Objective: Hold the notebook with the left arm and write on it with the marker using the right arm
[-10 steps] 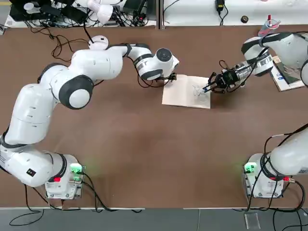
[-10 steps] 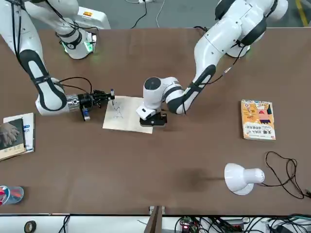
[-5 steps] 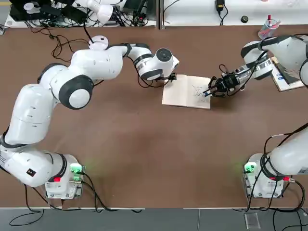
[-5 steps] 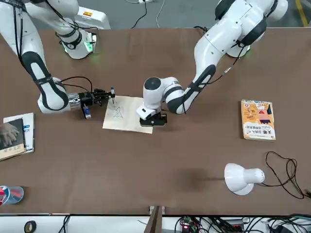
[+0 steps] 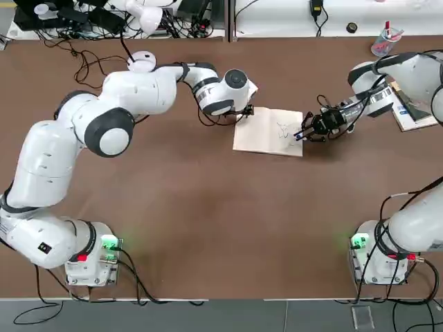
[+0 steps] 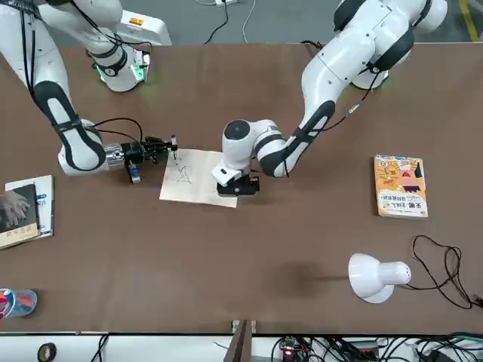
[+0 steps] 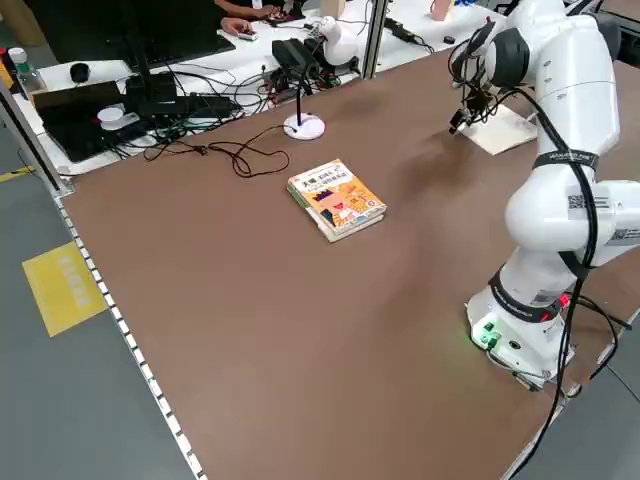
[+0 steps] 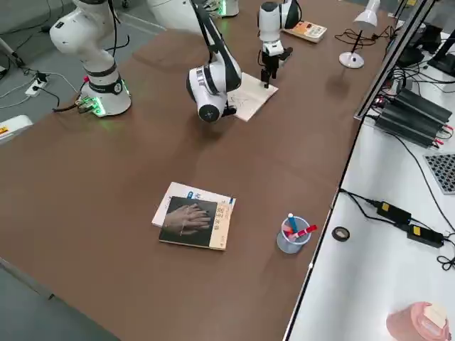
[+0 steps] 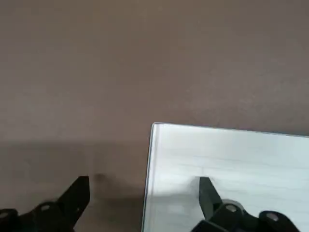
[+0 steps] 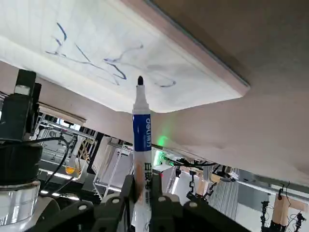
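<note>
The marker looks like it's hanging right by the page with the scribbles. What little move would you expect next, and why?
Probably a short dip of the right gripper to bring the marker tip back onto the notebook. The tip sits by the page's edge nearest that arm, next to the blue scribbles, apparently just off the paper. The left gripper presses the opposite edge, so the page should stay put.

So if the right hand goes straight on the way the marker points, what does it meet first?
Most likely the notebook page: the right hand aims the marker tip at the scribbles there. How near the tip is stays unclear.
</note>
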Available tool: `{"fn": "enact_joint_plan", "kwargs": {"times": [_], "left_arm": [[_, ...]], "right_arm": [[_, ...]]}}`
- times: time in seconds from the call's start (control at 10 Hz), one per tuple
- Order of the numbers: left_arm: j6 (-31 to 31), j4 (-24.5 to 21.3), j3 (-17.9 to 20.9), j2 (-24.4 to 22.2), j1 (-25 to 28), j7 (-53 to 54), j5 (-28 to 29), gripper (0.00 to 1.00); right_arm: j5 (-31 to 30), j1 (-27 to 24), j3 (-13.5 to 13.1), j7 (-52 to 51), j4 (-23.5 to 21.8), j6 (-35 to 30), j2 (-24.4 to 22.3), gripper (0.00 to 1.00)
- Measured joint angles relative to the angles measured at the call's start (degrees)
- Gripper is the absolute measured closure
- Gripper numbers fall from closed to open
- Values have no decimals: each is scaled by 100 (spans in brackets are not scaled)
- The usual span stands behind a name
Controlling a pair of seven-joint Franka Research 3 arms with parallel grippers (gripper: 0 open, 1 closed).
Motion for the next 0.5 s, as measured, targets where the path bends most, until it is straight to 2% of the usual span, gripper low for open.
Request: {"fn": "enact_joint_plan", "kwargs": {"times": [0.5], "left_arm": [[0, 0, 0, 0, 0, 0, 0, 0]], "right_arm": [[-84, -1, -63, -56, -21, 2, 0, 82]]}}
